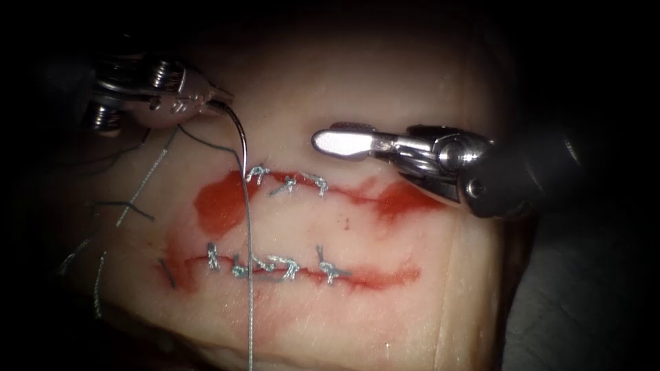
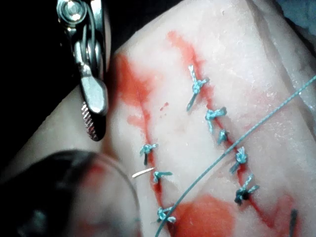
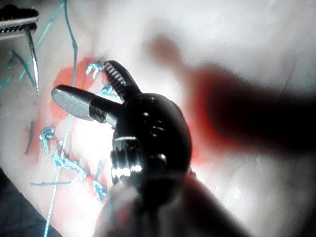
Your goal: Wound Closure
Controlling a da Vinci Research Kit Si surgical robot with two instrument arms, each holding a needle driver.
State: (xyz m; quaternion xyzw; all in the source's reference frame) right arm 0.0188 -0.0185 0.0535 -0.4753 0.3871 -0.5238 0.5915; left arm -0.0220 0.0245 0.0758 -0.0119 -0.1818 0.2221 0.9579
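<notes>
The tissue (image 1: 385, 110) was a pale slab with two cuts running 9 to 3 o'clock across it, one above the other. The upper cut (image 1: 357, 196) had three knotted stitches (image 1: 289, 182) along its 9 o'clock half, with red fluid (image 1: 218, 205) pooled at both ends, so I'd guess its 3 o'clock half was still unclosed. The lower cut (image 1: 385, 276) carried about five stitches and looked closer to done.

The right tool (image 1: 344, 141) sat at 3 o'clock above the upper cut, jaws spread apart, holding nothing. The left tool (image 1: 216, 99) at 10 o'clock was clamped on the needle (image 1: 240, 137) near its thread end, and the needle curved down toward the upper cut's 9 o'clock end, out of the tissue as far as I could see. The thread (image 1: 249, 288) trailed from it toward 6 o'clock over both cuts. Cut ends (image 1: 134, 206) lay around 9 o'clock.
</notes>
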